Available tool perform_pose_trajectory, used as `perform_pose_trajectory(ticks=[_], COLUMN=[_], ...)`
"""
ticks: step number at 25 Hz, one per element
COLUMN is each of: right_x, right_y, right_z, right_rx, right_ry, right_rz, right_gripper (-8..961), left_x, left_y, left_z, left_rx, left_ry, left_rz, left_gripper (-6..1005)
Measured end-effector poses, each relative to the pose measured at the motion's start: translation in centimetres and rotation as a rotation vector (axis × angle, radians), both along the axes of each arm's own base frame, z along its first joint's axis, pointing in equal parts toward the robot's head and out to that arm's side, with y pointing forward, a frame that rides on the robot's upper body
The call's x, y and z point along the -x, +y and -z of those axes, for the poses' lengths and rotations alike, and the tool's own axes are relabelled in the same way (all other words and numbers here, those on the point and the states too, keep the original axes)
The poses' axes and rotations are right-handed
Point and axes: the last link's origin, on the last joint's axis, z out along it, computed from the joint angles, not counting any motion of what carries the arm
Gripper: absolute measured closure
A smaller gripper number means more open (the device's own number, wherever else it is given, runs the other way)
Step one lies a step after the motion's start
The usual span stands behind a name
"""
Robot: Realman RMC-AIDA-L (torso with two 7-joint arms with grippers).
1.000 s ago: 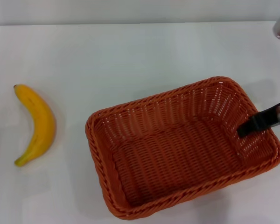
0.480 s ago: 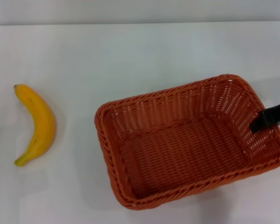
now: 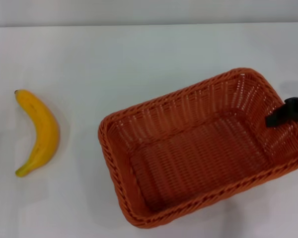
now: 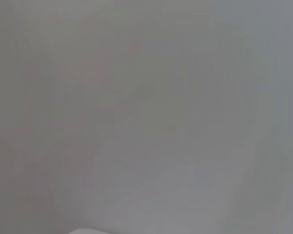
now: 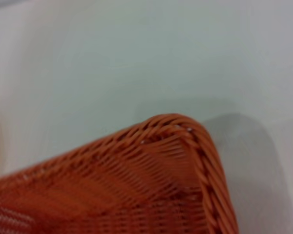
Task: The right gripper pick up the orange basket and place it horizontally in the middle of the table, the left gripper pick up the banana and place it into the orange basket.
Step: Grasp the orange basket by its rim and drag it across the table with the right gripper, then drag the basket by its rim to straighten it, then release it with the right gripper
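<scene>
Basket (image 3: 198,148) turned more askew (right hand (image 3: 277,118) inside), banana (image 3: 38,132) unmoved

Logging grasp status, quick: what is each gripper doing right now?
Left gripper: not in view.
Right gripper: at the reddish-orange woven wicker basket's right wall; closed on it and holding it.

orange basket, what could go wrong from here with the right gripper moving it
The right gripper holds the orange basket only at its right-side wall, so the basket may pivot or slip from that one-sided grip. It sits skewed on the table, so it might end up angled rather than horizontal. The banana lies apart to the left; a long push that way might bump it.
</scene>
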Motion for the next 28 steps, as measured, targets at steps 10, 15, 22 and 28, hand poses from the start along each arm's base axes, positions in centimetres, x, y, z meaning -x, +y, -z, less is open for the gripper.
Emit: perform_pose_trajectory(ticks=[10,15,22,28], right_x=[-0.8,-1.1,-2.2,-2.6], right_y=[0.0,0.3,1.2,2.1], right_z=[-1.1,-1.4,0.1,1.0], right_rx=[-0.031,-0.079,-0.172,-0.215], right_ry=[0.205,0.288,0.334,0.332], right_rz=[0.064,0.089,0.133,0.162], right_gripper=[820,819,820,820], left_x=[0.0,0.0,-0.3,-0.5], left_y=[0.4,0.4,0.8,1.1], left_z=[-0.1,-0.2,-0.1,-0.1], left_rx=[0.002,0.001,0.002,0.002], left_ry=[0.002,-0.002,-0.003,-0.003], left_rz=[0.001,0.003,0.014,0.020], left_gripper=[120,120,120,120])
